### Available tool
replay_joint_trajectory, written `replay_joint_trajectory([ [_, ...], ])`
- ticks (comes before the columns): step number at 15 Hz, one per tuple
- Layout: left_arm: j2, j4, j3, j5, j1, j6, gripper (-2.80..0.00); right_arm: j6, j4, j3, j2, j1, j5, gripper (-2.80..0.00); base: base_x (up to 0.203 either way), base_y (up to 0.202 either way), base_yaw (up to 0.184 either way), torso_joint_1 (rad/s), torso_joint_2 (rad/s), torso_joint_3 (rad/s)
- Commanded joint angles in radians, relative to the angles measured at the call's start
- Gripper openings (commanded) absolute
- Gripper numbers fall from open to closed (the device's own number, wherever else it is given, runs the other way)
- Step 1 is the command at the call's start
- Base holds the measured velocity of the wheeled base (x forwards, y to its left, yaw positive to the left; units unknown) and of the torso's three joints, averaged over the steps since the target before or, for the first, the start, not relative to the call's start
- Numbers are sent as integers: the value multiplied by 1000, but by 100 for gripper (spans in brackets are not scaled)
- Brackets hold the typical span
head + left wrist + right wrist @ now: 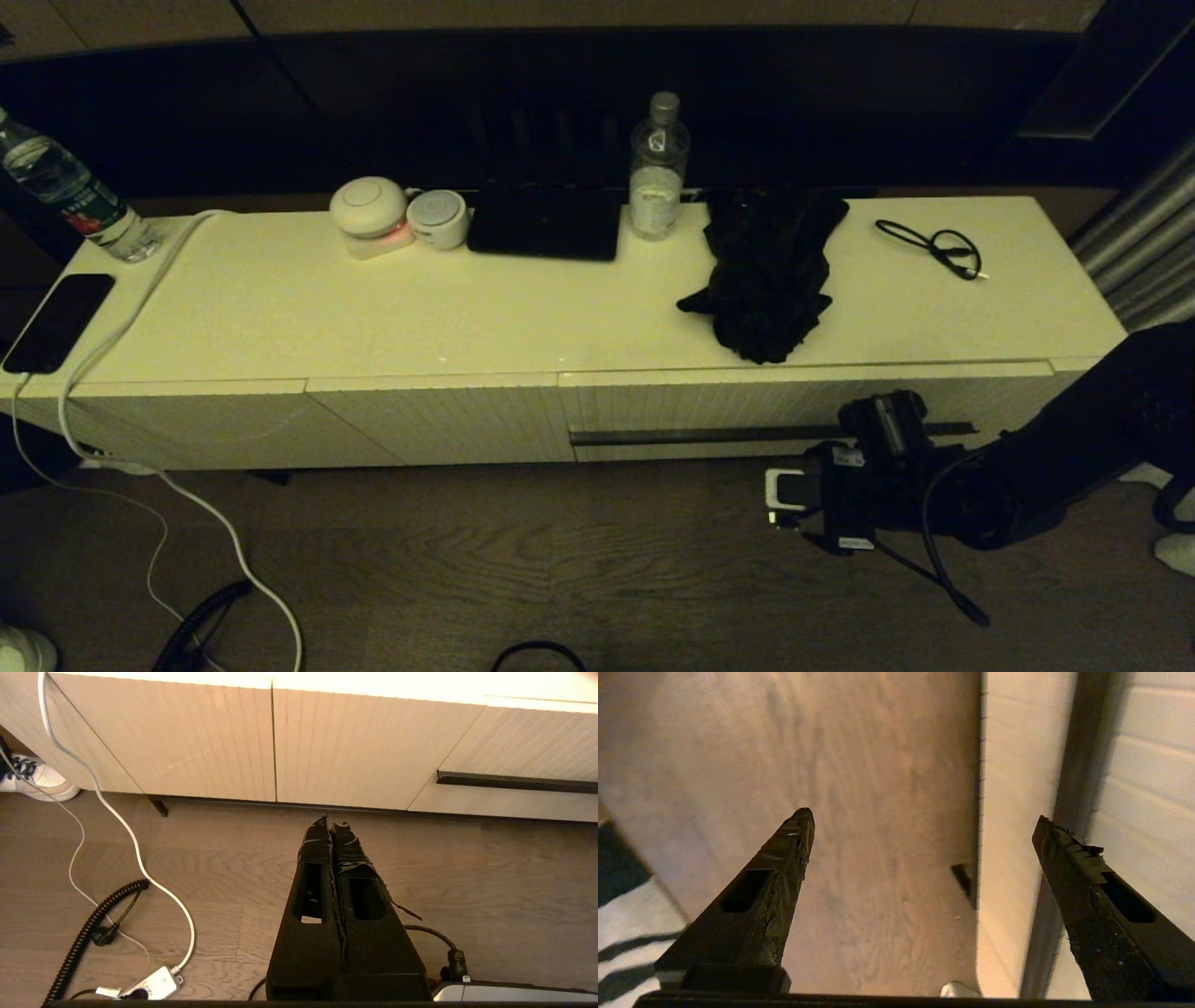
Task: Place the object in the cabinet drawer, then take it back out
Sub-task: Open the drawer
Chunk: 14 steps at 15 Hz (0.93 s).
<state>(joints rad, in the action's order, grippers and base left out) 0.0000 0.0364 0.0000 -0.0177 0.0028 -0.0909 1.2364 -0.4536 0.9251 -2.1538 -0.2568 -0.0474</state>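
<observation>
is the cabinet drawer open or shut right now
Shut. The cabinet drawer has its ribbed front flush with the neighbouring panels, no interior showing. The umbrella lies on top, and the open right gripper is at the handle strip.

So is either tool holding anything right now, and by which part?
Nothing is held. The right tool is open by the drawer handle; the left tool is shut and empty. The umbrella lies untouched on top.

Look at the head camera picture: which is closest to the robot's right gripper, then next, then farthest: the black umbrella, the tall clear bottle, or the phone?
From the right gripper, low at the drawer front:
1. Umbrella, on the cabinet top just above it.
2. Clear bottle, at the back, middle.
3. Phone, far left end.
</observation>
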Motion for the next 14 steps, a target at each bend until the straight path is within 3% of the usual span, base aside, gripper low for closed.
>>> replay_joint_trajectory([
  [1,-2,0,0,-1,0,-1,-280,6,-3,29,-23,4,0,0,0,0,0,0,0,0],
  [14,-2,0,0,-1,0,-1,-280,45,-34,99,-85,38,29,0,0,0,0,0,0,0],
])
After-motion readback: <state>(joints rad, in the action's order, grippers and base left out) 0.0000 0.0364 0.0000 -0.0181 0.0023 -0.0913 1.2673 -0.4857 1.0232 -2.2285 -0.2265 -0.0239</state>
